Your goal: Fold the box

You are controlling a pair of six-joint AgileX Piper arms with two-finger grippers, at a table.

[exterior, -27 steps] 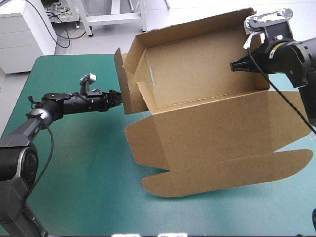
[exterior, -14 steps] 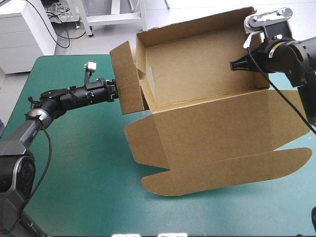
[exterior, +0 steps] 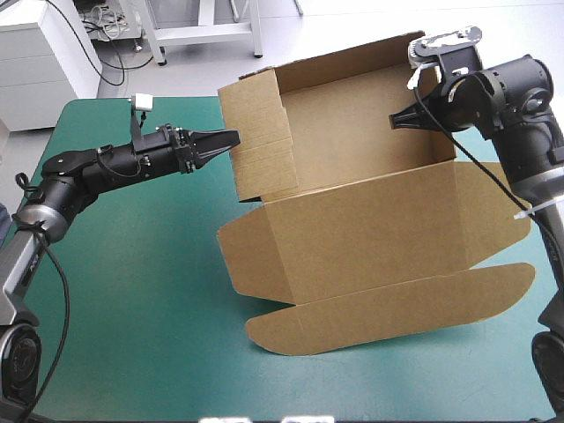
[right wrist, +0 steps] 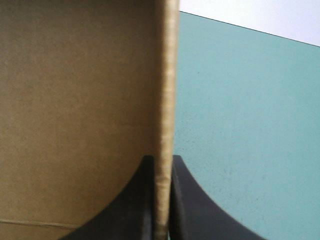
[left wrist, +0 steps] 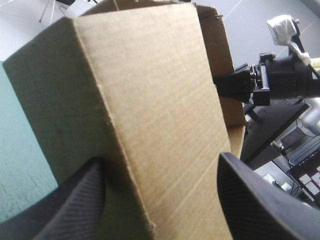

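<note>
Edgewise, box (right wrist: 75, 100) within right hand (right wrist: 162, 162)

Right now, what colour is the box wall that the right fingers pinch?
Plain brown, like the whole box; shows best in the high view.

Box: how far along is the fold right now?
Done: the box has its far wall and left end wall up. In hand: right gripper shut on the right wall; left gripper, fingers apart, at the left end wall. Left: walls seemingly not tucked; lid lies flat.
</note>
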